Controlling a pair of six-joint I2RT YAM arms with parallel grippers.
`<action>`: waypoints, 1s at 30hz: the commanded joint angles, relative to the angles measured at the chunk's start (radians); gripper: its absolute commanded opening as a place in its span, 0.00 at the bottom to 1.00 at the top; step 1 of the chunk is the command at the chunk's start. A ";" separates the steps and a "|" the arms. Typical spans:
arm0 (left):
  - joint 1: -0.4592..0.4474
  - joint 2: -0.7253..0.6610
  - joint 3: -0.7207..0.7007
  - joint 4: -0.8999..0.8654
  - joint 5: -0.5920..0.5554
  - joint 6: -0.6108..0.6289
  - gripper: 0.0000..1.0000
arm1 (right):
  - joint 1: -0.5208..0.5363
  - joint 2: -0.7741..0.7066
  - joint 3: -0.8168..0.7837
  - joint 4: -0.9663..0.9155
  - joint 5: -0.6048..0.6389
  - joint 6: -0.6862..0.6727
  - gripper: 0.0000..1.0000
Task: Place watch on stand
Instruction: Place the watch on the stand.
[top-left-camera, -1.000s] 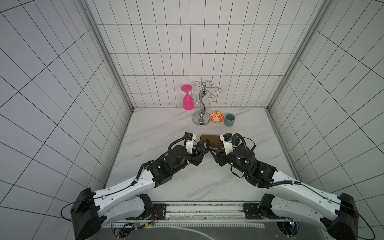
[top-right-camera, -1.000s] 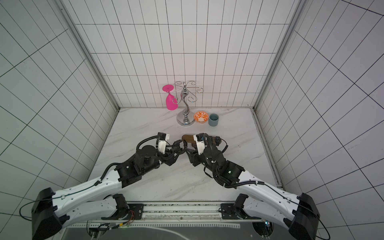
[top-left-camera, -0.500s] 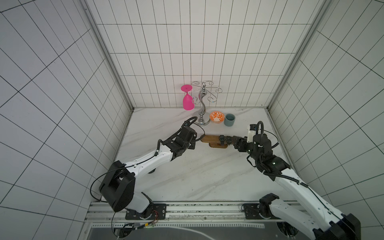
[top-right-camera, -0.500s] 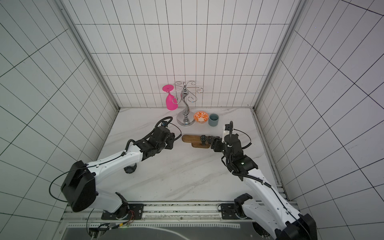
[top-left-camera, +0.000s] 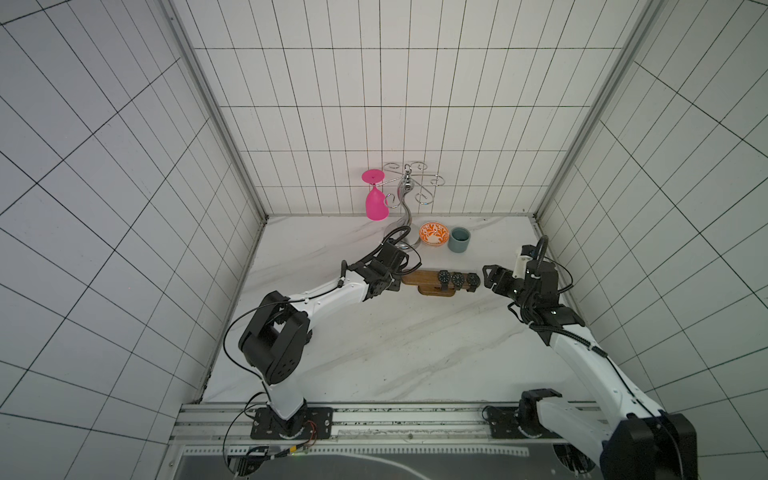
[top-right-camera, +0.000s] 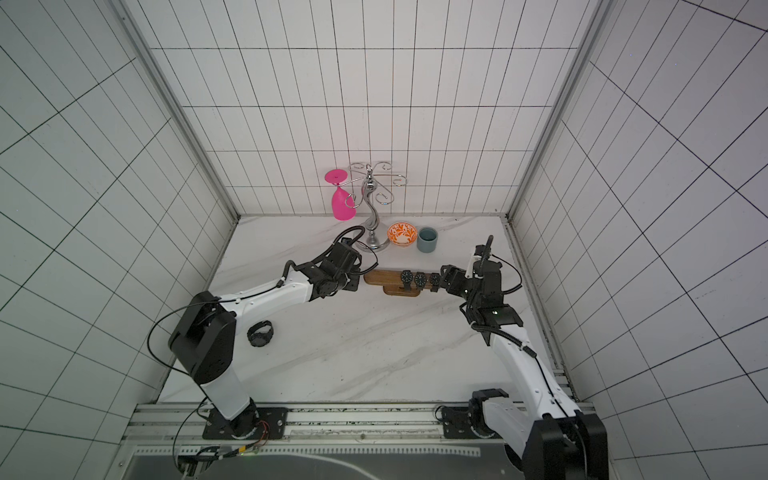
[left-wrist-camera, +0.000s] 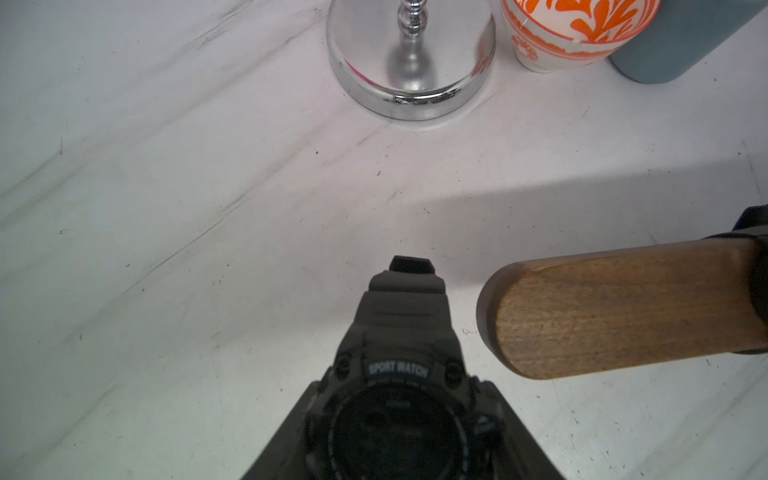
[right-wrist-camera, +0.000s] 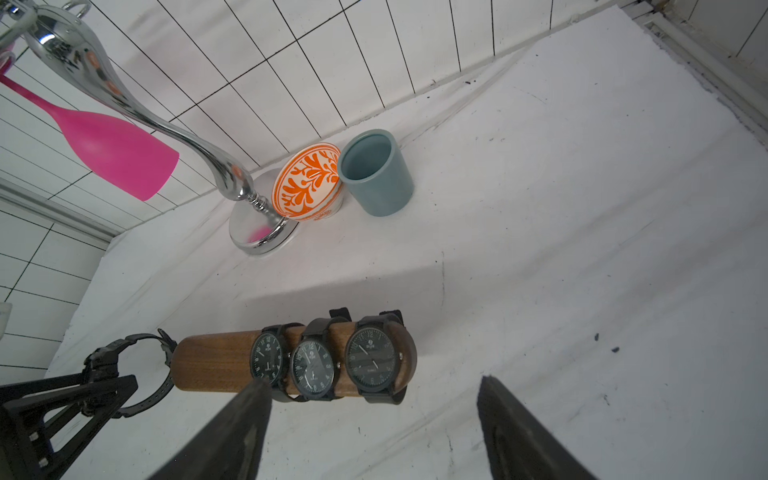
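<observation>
Watch (left-wrist-camera: 397, 365) sits clenched in the left claw (right-wrist-camera: 109, 380), its strap loop just beside the bare end of the stand (right-wrist-camera: 216, 359), toward the rear edge of the surface (top-left-camera: 374, 332). Right claw (top-left-camera: 487, 277) is released, near the stand's other end, where three watches (right-wrist-camera: 311, 361) ring the bar.

A white marble tabletop (top-left-camera: 374, 340) runs back to a white-tiled rear wall (top-left-camera: 374, 83). Near that wall stands a tall chrome rack (top-left-camera: 404, 191) with curled arms and a round mirrored base. A pink stemmed glass (top-left-camera: 376, 203) hangs upside down from one arm, foot uppermost. Just beside the rack's base sits a small white bowl (top-left-camera: 433, 234) patterned in orange. Close against the bowl on its far side is an upright blue-grey cup (top-left-camera: 459, 240); whether the two touch is unclear.
</observation>
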 joint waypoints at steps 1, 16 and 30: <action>-0.003 0.023 0.044 0.009 0.014 0.009 0.35 | -0.028 0.025 -0.062 0.064 -0.054 0.031 0.79; -0.049 0.142 0.175 -0.027 0.020 0.012 0.35 | -0.081 0.187 -0.091 0.224 -0.162 0.063 0.79; -0.103 0.218 0.297 -0.117 -0.030 0.022 0.37 | -0.079 0.304 -0.088 0.303 -0.276 0.071 0.79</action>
